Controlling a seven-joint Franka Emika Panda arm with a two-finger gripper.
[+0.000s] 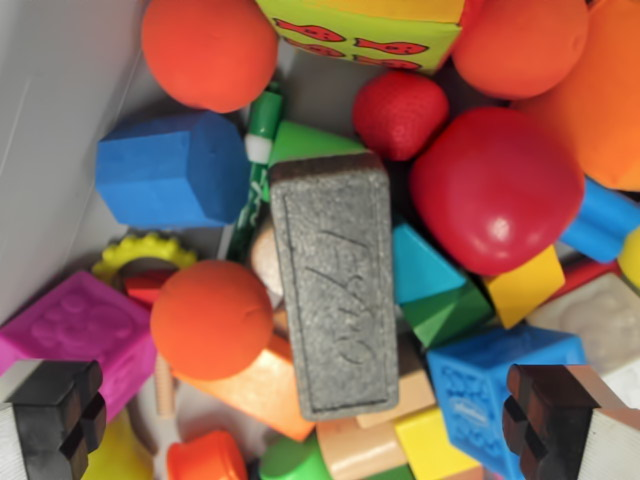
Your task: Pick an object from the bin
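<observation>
While the gripper [300, 420] hangs over the bin [50, 120], its two dark fingertips [55, 400] sit wide apart in the bottom corners of the wrist view, with nothing between them. Dead centre lies a grey foam block [333, 285], long side running up and down the frame, resting on top of the pile. At its left, an orange ball [210, 318] just touches its edge, and a magenta cube [75, 335] sits further left against the bin's white wall. Up above, a blue block [165, 168] lies beside a green marker [258, 150], and a second orange ball [208, 50] sits near the top edge. To the right, a big red ball [497, 190] crowds in, a small red textured ball [400, 113] just above-left of it. A teal wedge [420, 268] and a green wedge [447, 315] peek out by the grey block's right side. Down low, a blue cube [480, 385] sits right next to the right fingertip.
</observation>
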